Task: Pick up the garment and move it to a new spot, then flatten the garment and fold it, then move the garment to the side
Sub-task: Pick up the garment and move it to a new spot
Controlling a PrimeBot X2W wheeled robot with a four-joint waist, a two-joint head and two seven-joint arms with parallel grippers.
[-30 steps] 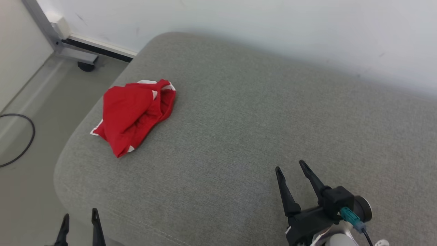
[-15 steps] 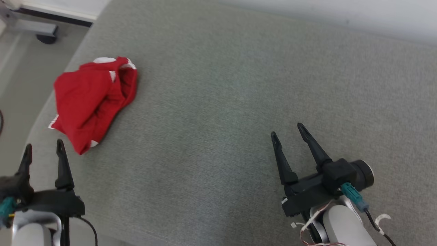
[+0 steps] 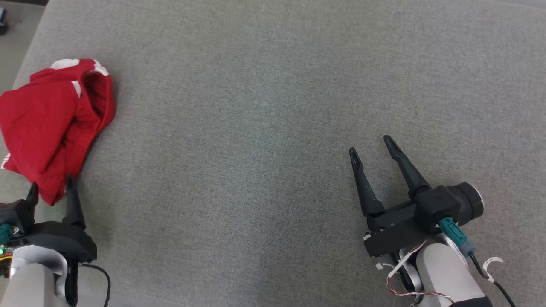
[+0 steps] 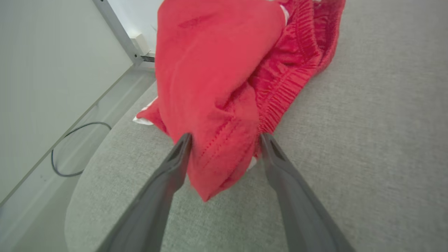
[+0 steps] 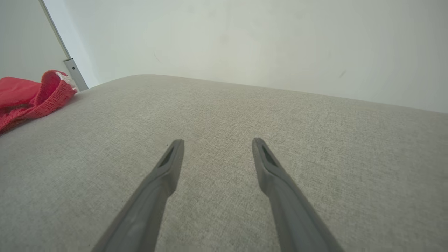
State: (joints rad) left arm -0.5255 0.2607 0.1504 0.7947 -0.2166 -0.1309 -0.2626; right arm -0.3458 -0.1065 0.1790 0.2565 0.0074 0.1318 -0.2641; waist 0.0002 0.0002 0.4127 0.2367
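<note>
The garment (image 3: 51,123) is a crumpled red piece with white trim and a ribbed waistband, lying at the left end of the grey cushion (image 3: 264,106). My left gripper (image 3: 50,189) stands open at its near corner. In the left wrist view the garment's (image 4: 217,91) lowest fold sits between the two spread fingers of the left gripper (image 4: 225,140), which are not closed on it. My right gripper (image 3: 370,146) is open over bare cushion at the lower right, far from the cloth. In the right wrist view the right gripper (image 5: 217,141) has nothing between its fingers, and the garment (image 5: 31,96) shows at the far left.
The cushion's rounded left edge drops to a pale floor (image 4: 42,182) where a dark cable (image 4: 70,150) loops. A metal frame leg (image 4: 117,31) and a pale wall (image 5: 245,42) stand behind the cushion. Open cushion stretches between the two grippers.
The head camera has tilted down and turned, shifting the whole picture. My left gripper has come forward until its open fingers straddle the garment's near corner. The garment lies as before.
</note>
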